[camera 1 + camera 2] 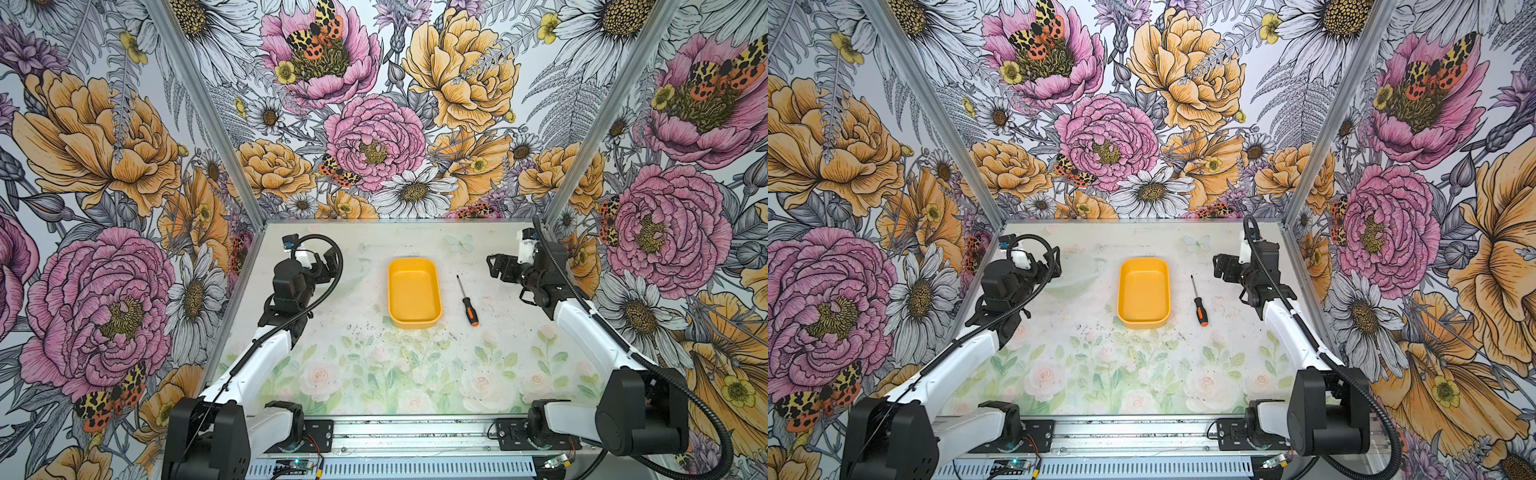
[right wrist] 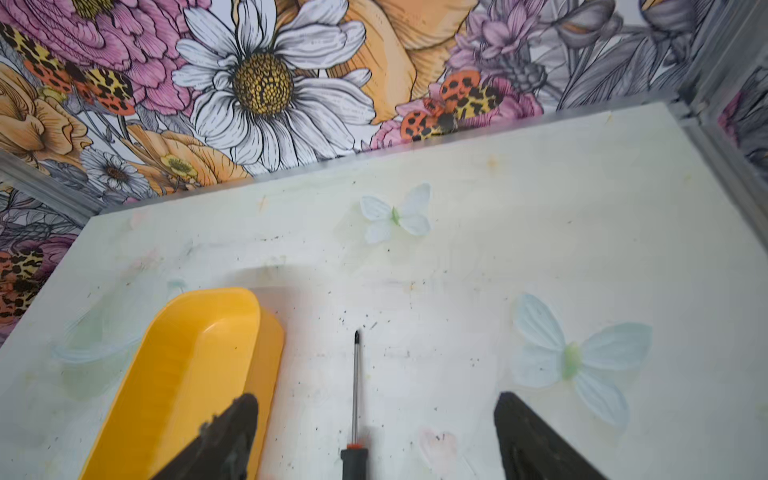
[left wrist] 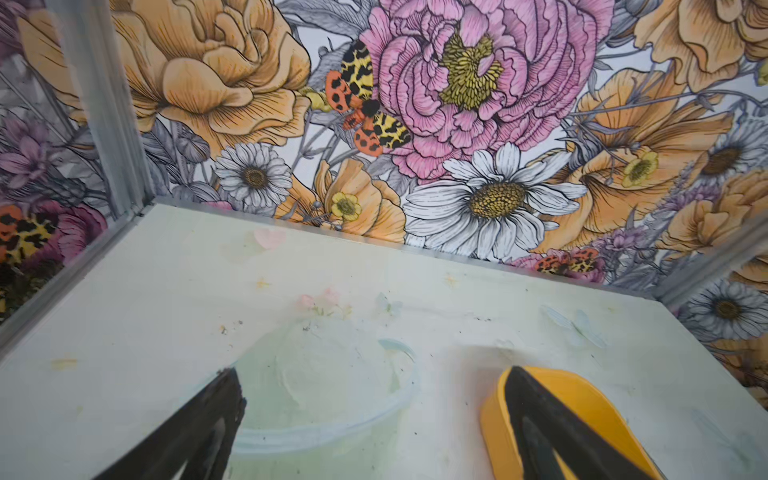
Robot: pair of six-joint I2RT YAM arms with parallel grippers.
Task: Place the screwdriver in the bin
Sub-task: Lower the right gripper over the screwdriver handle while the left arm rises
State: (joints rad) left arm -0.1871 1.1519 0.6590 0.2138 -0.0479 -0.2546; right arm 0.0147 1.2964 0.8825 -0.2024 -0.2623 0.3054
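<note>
Yellow-orange bin (image 1: 413,295), black-and-orange screwdriver (image 1: 466,300), bold floral walls (image 1: 374,137).

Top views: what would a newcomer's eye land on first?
In both top views the loud floral walls around the cell dominate, then the yellow bin at mid-table, with nothing in it. The screwdriver lies on the table just right of it, not touching, with the right gripper open nearby.

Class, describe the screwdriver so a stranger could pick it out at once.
Find the pale flowered table, then the yellow bin at its middle. Beside the bin, to its right in both top views, lies the screwdriver: slim, with a dark shaft and a black, orange-tipped handle.
</note>
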